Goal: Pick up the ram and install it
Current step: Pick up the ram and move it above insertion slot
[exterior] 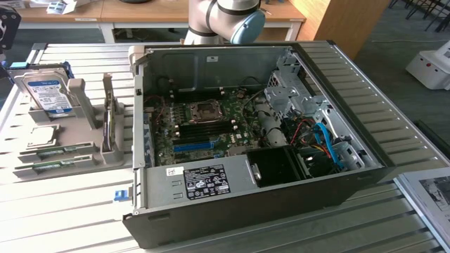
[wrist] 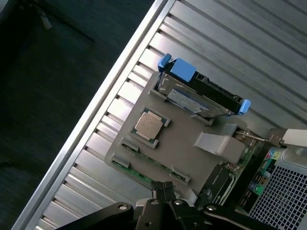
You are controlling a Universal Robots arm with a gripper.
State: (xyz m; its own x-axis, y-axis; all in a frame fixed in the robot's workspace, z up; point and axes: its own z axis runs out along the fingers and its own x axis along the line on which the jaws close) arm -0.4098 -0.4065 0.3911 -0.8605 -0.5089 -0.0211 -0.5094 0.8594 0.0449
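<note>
green ram [exterior: 50, 167] stands on edge in grey tray [exterior: 74, 134] on table [exterior: 63, 211] beside open pc case [exterior: 232, 211]; claw [wrist: 163, 190] hangs near it, we cannot tell its state.

Arm [exterior: 223, 20]: a grey joint housing with a pale blue end cap shows at the far edge of the exterior view, and its links run out of frame above. Gripper [wrist: 164, 190]: black linkage bars spread to either side. The jaws are drawn together at the centre with nothing between them. The wrist is raised, looking down at a slant.
</note>
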